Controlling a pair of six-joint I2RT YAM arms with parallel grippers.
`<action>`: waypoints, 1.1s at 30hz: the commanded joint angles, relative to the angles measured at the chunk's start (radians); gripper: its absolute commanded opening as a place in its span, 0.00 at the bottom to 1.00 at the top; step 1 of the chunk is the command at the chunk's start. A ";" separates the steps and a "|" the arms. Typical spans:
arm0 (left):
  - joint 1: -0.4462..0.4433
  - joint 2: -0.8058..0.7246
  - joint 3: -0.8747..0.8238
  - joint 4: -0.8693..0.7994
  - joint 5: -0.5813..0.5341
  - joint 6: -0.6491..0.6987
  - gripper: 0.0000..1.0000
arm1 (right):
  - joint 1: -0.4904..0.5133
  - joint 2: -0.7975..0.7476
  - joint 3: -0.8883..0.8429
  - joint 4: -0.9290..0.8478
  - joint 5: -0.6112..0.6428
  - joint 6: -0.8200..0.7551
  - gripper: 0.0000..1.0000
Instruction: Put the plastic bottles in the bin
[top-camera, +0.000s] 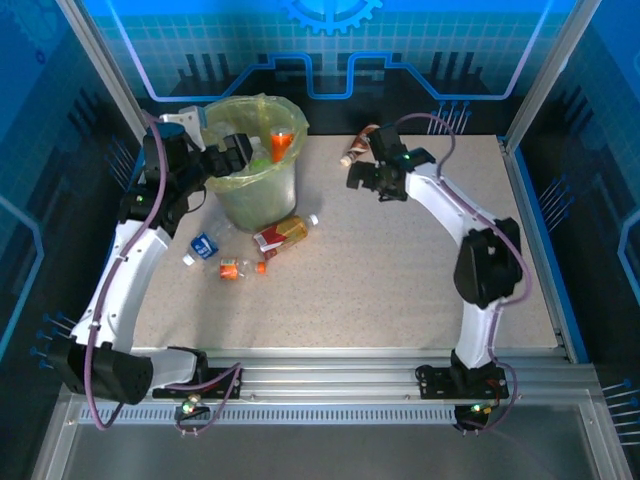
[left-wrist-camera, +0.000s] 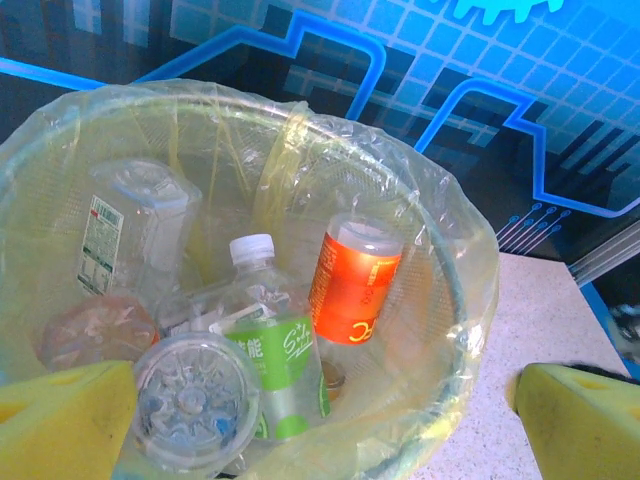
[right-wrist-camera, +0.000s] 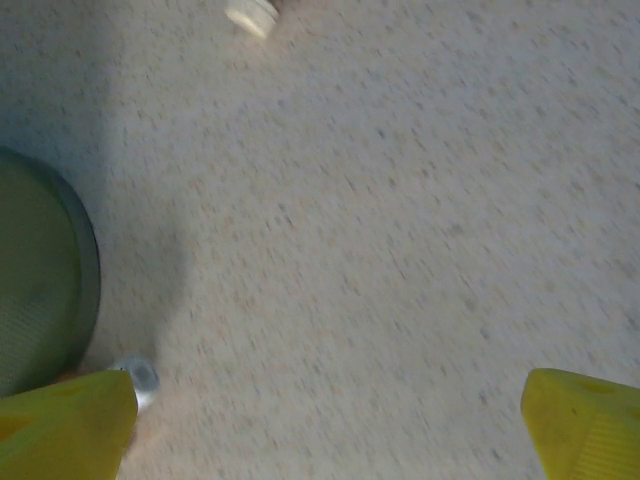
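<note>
Both claws are wide open and empty, left gripper (top-camera: 238, 152) over the bin (top-camera: 262, 200), right gripper (top-camera: 360, 180) over bare table, and the red-label bottle (top-camera: 283, 233) lying just beside the bin looks light, crushable and slick, so I'd pinch it mid-body across the label.

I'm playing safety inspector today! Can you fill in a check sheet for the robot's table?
Surface: speckled table, flat.
Job's things: bin holds several bottles, including an orange-labelled bottle; red-labelled bottle, blue-labelled bottle, small orange bottle and brown-labelled bottle lie outside it.
Clutter: nothing seen.
Grippers: left gripper open above the bin; right gripper open above the table.
Cables: purple cables along both arms.
Surroundings: blue panels, metal frame.
</note>
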 joint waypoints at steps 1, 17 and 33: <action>0.008 -0.041 -0.032 0.071 0.036 -0.041 0.99 | -0.010 0.140 0.172 -0.042 0.009 0.003 1.00; 0.007 -0.035 -0.102 0.139 0.129 -0.052 0.99 | -0.010 0.633 0.797 -0.091 0.159 0.105 1.00; 0.007 -0.039 -0.147 0.187 0.218 -0.064 0.99 | -0.030 0.826 0.948 0.028 0.202 0.206 1.00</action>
